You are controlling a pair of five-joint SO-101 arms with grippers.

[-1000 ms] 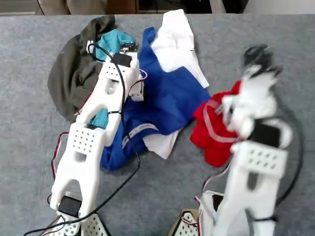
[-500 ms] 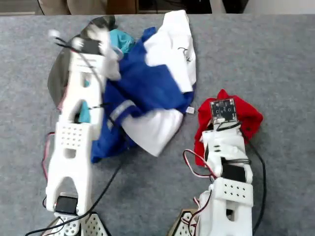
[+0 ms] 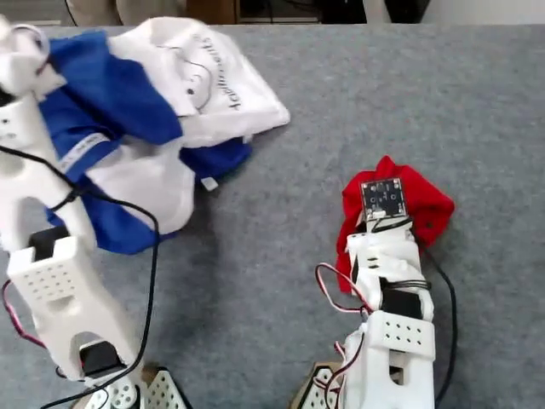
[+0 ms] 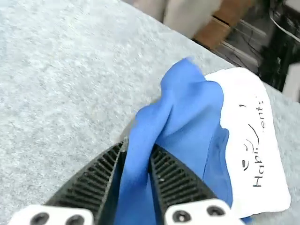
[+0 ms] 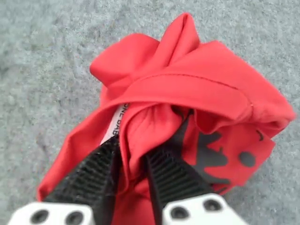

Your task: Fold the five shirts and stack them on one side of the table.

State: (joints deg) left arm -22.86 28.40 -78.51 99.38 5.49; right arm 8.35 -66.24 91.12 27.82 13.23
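Note:
A blue shirt (image 3: 102, 111) and a white shirt (image 3: 209, 89) with black print lie bunched together at the table's far left. My left gripper (image 4: 137, 157) is shut on a fold of the blue shirt (image 4: 187, 126); the white shirt (image 4: 255, 140) lies beyond it. That arm (image 3: 34, 196) stands along the left edge in the high view. A crumpled red shirt (image 3: 409, 200) lies right of centre. My right gripper (image 5: 132, 157) is shut on a fold of the red shirt (image 5: 187, 93), with the right arm (image 3: 387, 281) over its near side.
Grey carpet-like table cloth (image 3: 341, 102) covers the table, bare between the two piles and at the far right. A black cable (image 3: 153, 256) loops beside the left arm. Furniture and a person's legs (image 4: 187, 14) stand past the table's far edge.
The left arm has swung to the far left, dragging the blue and white shirts with it. The olive and teal shirts seen earlier are out of sight. The right arm has moved down at the red shirt.

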